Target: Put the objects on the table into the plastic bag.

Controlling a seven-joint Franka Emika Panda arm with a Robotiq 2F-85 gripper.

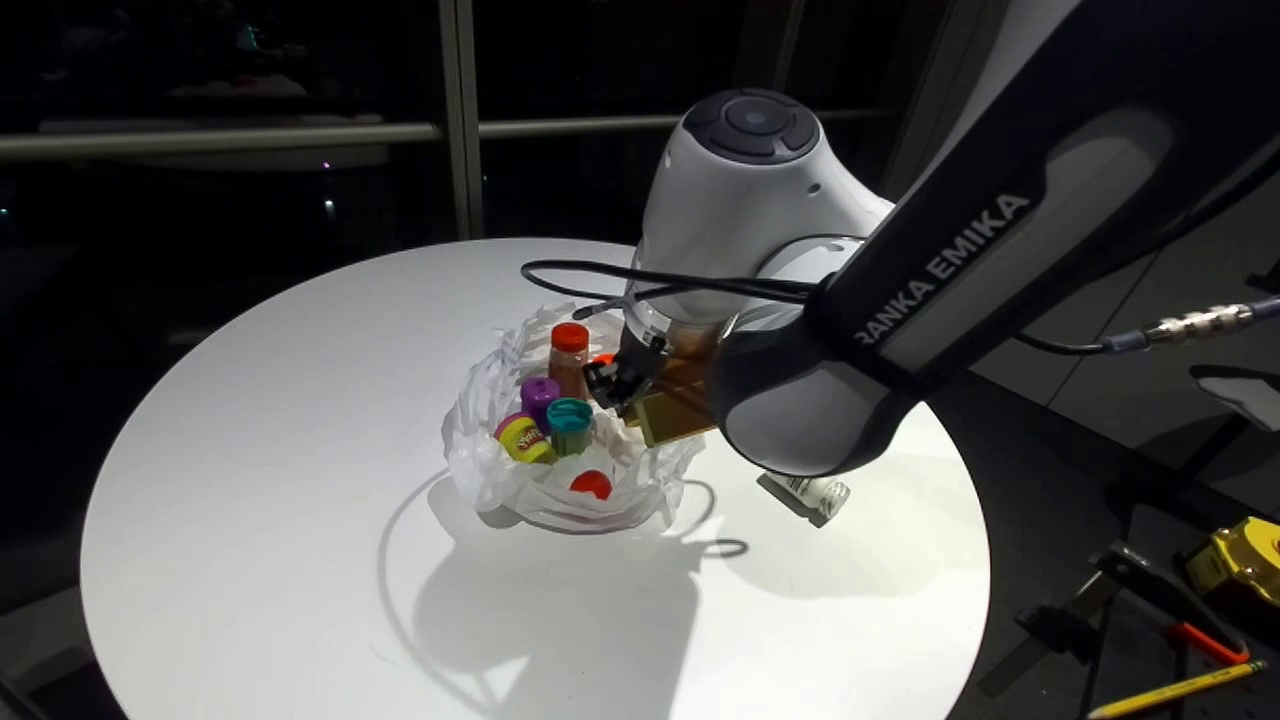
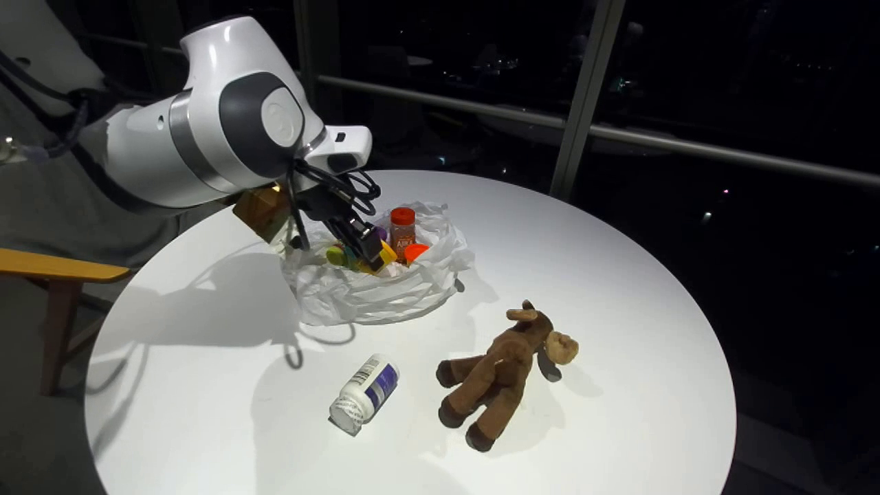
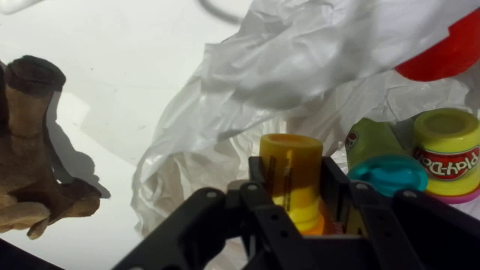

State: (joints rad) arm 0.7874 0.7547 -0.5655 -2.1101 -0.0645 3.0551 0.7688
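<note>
gripper (image 3: 291,175): pinching a yellow can (image 3: 291,153), lower part partly obscured; i cannot tell whether it rests on anything. plastic bag (image 2: 375,304), wrinkled, mid-frame in both exterior views, containing: red-capped jar (image 2: 403,238), upright; purple can (image 1: 540,393); teal-lidded can (image 1: 570,427); play-doh can (image 1: 524,439); red piece (image 1: 591,485), partly hidden by film. white bottle (image 1: 812,490), lying right of the bag, partly behind the arm (image 1: 820,420) in an exterior view. brown plush (image 3: 28,161), on the table (image 3: 112,75), cut off at left in the wrist view.

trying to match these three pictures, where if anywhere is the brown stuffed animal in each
In an exterior view with a pencil: not visible.
In an exterior view: stuffed animal right of the bottle, lower half.
In the wrist view: left edge, cut off.
Shared landmark: the plastic bag.
</note>
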